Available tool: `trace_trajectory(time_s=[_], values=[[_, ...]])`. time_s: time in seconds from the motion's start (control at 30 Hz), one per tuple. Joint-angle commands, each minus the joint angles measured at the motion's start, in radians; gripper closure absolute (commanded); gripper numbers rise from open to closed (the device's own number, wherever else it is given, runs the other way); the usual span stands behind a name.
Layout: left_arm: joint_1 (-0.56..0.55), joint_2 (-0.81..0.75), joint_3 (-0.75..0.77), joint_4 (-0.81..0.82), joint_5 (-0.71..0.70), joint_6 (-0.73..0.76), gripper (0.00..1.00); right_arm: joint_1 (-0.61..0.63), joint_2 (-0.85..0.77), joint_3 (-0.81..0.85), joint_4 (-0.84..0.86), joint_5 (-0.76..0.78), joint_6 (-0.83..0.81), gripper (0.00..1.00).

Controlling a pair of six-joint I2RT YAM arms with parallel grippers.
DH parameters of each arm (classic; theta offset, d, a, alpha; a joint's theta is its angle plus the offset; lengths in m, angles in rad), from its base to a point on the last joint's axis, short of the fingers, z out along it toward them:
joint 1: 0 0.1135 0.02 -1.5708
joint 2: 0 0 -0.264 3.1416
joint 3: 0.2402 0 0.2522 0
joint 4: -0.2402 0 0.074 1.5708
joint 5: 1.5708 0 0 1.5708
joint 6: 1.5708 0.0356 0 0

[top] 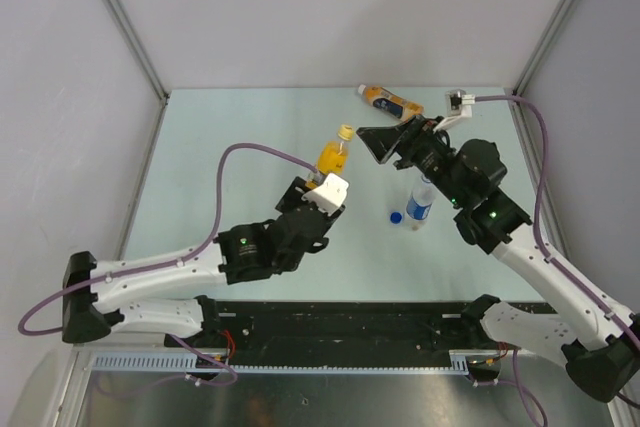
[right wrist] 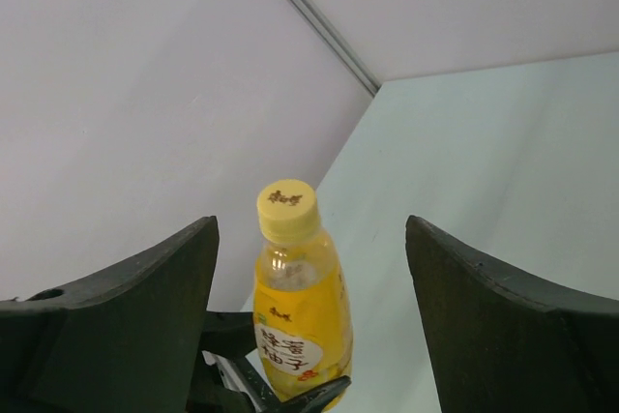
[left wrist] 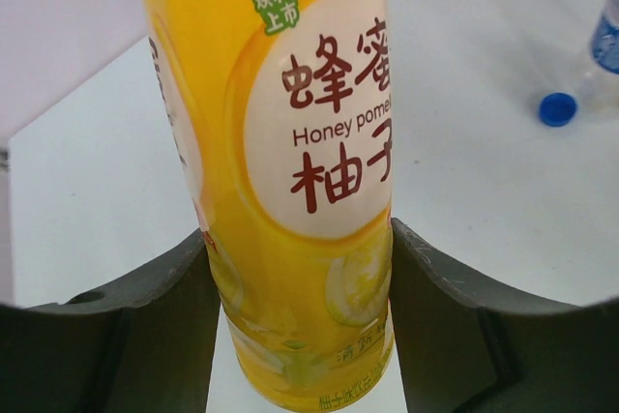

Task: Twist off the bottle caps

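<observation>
A: How does the yellow cap [right wrist: 287,208] handle, in your opinion?

B: It looks small, hard and ribbed, so I would pinch it on its sides. The yellow bottle [top: 333,157] is full, so rather heavy, and its thin wall is smooth and can slip or dent. It is held upright above the middle of the table [top: 230,127], and the left gripper [left wrist: 300,229] clamps its lower body.

A: And the right gripper [right wrist: 309,222]?

B: Its jaws are wide and hold nothing. The cap is just in front of their tips, apart from both.

A: What is unclear?

B: The right arm covers part of the clear bottle [top: 420,205] right of the table's middle, with the blue cap [top: 396,216] just beside it
</observation>
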Motion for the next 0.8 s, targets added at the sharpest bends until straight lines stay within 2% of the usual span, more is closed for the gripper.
trace_trajectory(time_s=[0.0, 0.1, 0.33, 0.6, 0.77], values=[[-0.031, 0.039, 0.011, 0.045, -0.196, -0.016, 1.0, 0.037, 0.038, 0.082, -0.006, 0.069, -0.043, 0.22], [-0.047, 0.073, 0.021, 0.044, -0.247, -0.006, 1.0, 0.05, 0.069, 0.103, -0.01, 0.064, -0.043, 0.27], [-0.08, 0.148, 0.045, 0.044, -0.357, 0.031, 1.0, 0.065, 0.136, 0.153, -0.057, 0.076, -0.035, 0.32], [-0.09, 0.172, 0.055, 0.043, -0.382, 0.05, 1.0, 0.069, 0.17, 0.174, -0.105, 0.085, -0.043, 0.47], [-0.095, 0.184, 0.059, 0.041, -0.39, 0.055, 1.0, 0.086, 0.171, 0.174, -0.116, 0.123, -0.062, 0.48]])
